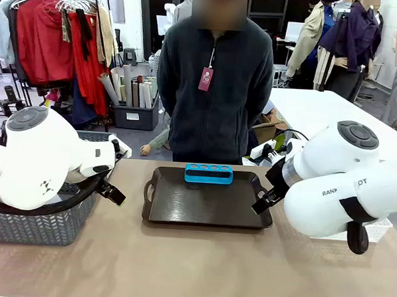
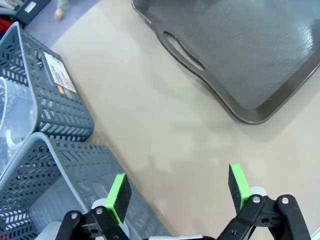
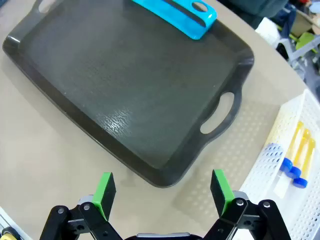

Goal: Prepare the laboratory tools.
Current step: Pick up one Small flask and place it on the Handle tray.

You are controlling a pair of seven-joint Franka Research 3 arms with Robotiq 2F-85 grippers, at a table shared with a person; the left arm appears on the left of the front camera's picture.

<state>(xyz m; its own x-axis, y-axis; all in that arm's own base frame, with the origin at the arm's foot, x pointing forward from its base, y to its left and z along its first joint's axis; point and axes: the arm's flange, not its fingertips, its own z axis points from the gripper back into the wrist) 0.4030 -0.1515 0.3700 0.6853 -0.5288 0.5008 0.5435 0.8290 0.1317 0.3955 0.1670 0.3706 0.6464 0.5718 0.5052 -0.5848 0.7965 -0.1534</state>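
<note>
Front view first: the low blue rack [image 1: 208, 173] sits at the far edge of the black tray [image 1: 182, 211], and its four holes look empty. Blue-capped tubes [image 3: 295, 145] of amber liquid lie in the pale perforated basket [image 3: 260, 185] beside the tray, not yet loaded. Left pincer [image 2: 178, 191] hangs wide open and empty over the bench [image 2: 150, 115] by the grey baskets [image 2: 60, 110]. Right pincer [image 3: 162, 190] is equally wide and empty at the tray's near corner. Barely begun, I'd say.
</note>
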